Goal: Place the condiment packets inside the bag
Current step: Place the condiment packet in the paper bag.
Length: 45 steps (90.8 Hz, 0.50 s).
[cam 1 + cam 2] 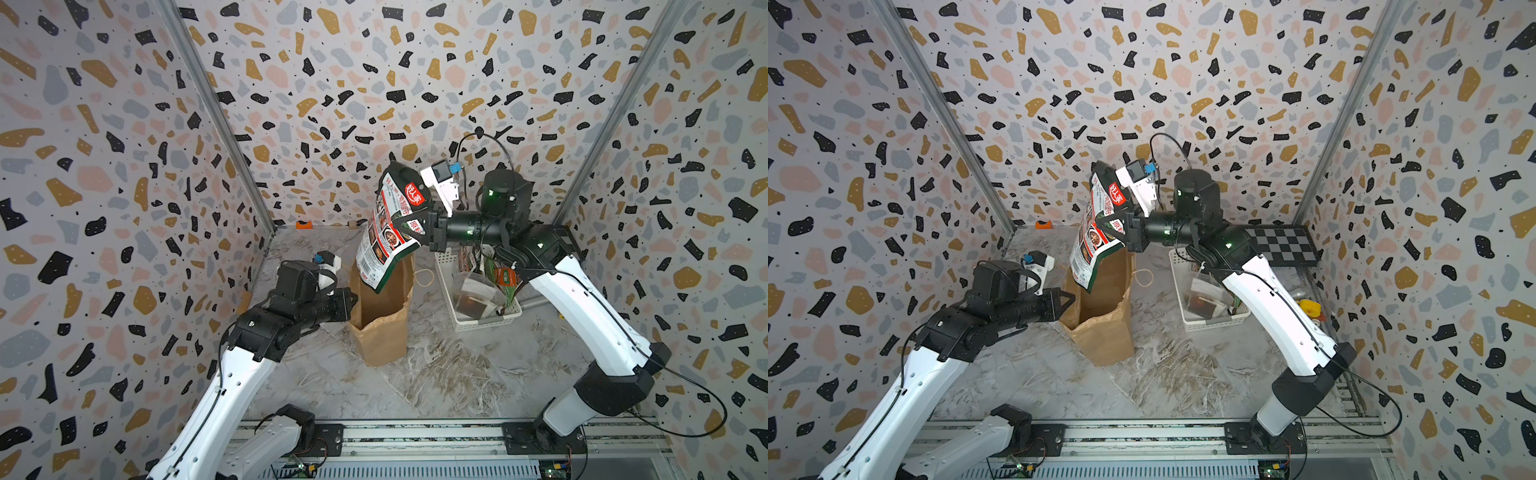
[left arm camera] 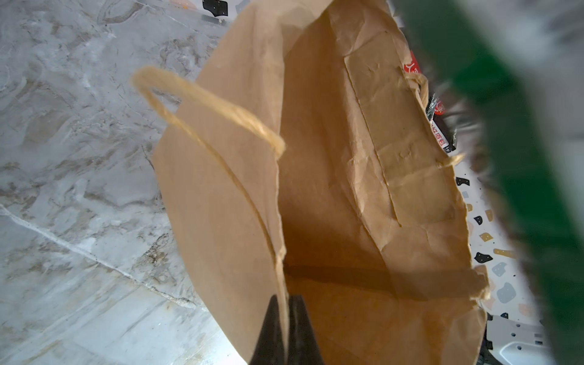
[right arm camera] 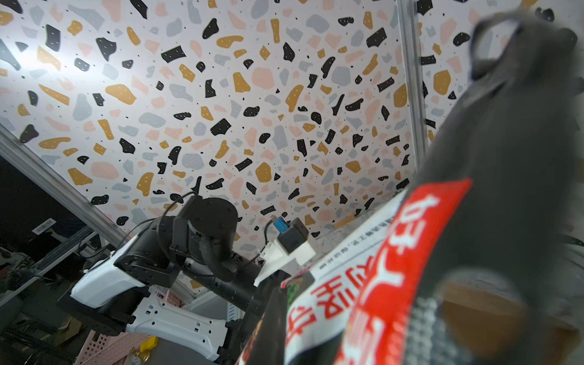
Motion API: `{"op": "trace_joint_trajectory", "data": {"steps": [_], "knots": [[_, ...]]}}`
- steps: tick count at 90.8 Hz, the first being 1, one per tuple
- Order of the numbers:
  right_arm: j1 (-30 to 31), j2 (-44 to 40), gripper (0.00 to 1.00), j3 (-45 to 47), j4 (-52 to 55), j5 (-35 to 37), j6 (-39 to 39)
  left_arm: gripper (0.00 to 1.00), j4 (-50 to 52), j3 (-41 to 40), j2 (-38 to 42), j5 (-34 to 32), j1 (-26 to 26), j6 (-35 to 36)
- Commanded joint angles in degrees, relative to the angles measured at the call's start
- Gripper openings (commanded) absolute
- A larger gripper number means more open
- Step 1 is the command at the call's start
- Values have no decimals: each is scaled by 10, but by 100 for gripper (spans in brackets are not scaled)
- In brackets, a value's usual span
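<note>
The right tool [image 1: 406, 226] is pressed together on a large black-and-white packet [image 1: 384, 237]. It pinches the packet across its upper half and holds it clear of the tabletop [image 1: 457, 374]. The packet's long axis runs steeply downward with a lean, red-logo end up and barcode end down. In both top views the lower end lies over the far side of the mouth of the bag [image 1: 382, 332]; whether it has passed below the rim cannot be told. The bag stands upright between the two arms, just beside the basket [image 1: 486, 322]. The left tool [image 2: 286, 328] is closed on the bag's rim on its own side, with the paper edge between its fingers in the left wrist view, and it holds the mouth open. What shows of the inside there appears empty. Judgement: the opening lies below the right tool and slightly toward the left arm, so the coming move calls for a descent along the packet's long axis before release. Other packets [image 1: 505, 278] lie in the basket, so the task appears to be at an early stage.
</note>
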State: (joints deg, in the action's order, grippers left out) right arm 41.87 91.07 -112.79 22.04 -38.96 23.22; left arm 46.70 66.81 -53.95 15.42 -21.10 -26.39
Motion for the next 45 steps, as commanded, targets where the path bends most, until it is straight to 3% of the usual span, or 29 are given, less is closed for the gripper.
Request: {"op": "trace_joint_trajectory", "data": {"steps": [1, 26, 45], "knots": [[0, -67, 0, 52, -64, 34, 3, 0, -18, 14, 12, -19, 2, -16], [0, -112, 0, 152, -21, 68, -20, 0, -22, 15, 12, -16, 2, -24], [1, -109, 0, 190, -4, 36, -26, 0, -16, 20, 0, -15, 2, -26]]}}
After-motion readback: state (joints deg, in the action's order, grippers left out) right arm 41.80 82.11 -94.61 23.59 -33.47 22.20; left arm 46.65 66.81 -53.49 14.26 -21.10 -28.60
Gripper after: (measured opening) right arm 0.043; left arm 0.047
